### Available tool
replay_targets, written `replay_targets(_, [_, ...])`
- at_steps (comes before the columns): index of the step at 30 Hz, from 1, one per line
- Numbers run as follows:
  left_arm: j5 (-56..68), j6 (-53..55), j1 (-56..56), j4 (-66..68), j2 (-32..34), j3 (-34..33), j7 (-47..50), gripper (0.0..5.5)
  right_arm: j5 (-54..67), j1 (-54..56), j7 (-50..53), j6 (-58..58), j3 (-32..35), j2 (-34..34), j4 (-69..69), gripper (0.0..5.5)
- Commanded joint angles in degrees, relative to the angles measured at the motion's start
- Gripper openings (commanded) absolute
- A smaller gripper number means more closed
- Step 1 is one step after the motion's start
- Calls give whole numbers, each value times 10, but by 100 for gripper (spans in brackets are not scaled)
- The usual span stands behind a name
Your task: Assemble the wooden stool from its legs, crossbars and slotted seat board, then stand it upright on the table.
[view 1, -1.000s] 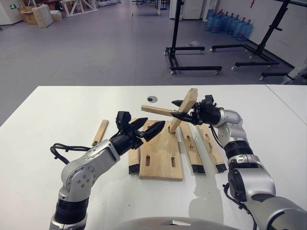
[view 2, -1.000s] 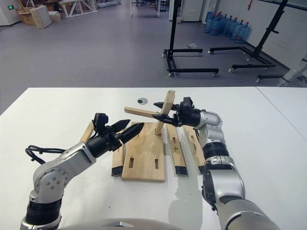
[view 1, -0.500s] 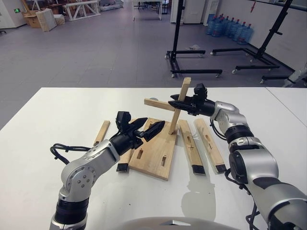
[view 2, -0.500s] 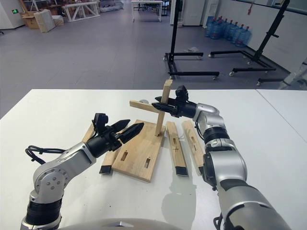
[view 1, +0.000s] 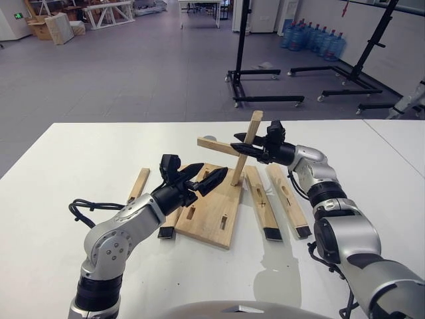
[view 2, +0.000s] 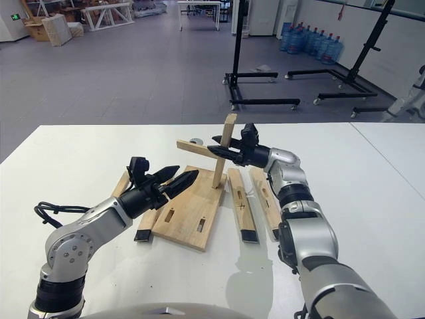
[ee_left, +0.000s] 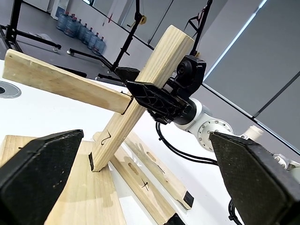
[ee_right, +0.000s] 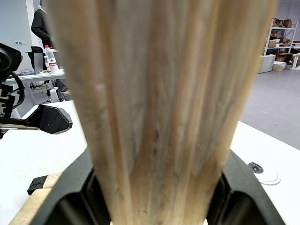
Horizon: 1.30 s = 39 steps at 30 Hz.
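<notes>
Two pieces are joined in my right gripper: a stool leg and a crossbar seated in its slot. The fingers are clamped across the leg just above the joint. The leg stands nearly upright, top tipped toward 1 o'clock. The crossbar juts from it toward 9 o'clock, clear of the table. The leg's lower end sits at the 1 o'clock corner of the slotted seat board; whether it bears on the board I cannot tell.

The seat board lies flat and skewed on the white table. At 3 o'clock of it, two loose legs lie side by side, black-capped ends toward me. A third leg pokes out from under the board's 8 o'clock edge. A short loose crossbar lies apart at 9 o'clock. A round cable grommet shows beyond the held crossbar.

Behind the table: grey floor, black wheeled racks, and blue water bottles at 1 o'clock.

My left gripper hangs over the board's 10 o'clock corner, fingers spread wide and holding nothing, pointing at the held leg. The right forearm lies low and level, reaching in from 5 o'clock.
</notes>
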<state>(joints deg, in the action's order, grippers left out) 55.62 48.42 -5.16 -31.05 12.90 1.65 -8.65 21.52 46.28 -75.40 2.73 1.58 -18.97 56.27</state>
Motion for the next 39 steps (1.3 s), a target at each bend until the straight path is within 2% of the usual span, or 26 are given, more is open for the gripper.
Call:
replay_targets(1, [-1, 11, -1, -5, 9, -3, 2, 491, -71, -102, 51, -109, -48, 18, 80, 205])
replay_targets(6, [-2, 11, -3, -4, 6, 0, 4, 491, -45, -81, 66, -199, -38, 14, 91, 205])
replay_targets(11, [-3, 10, -1, -4, 6, 0, 3, 491, -77, -104, 74, -139, -71, 16, 67, 205])
replay_targets(21, [-5, 10, -5, -3, 6, -1, 3, 491, -115, -73, 98, -61, -134, 7, 37, 205])
replay_targets(34, [-5, 9, -5, -3, 4, -1, 4, 491, -91, -80, 113, -69, -140, 8, 36, 205])
replay_targets(35, [-6, 8, -4, -3, 4, -1, 4, 491, -86, -79, 116, -70, -134, 9, 36, 246])
replay_targets(39, [-8, 7, -3, -1, 5, 1, 1, 491, -84, -75, 125, -84, -111, 14, 36, 304])
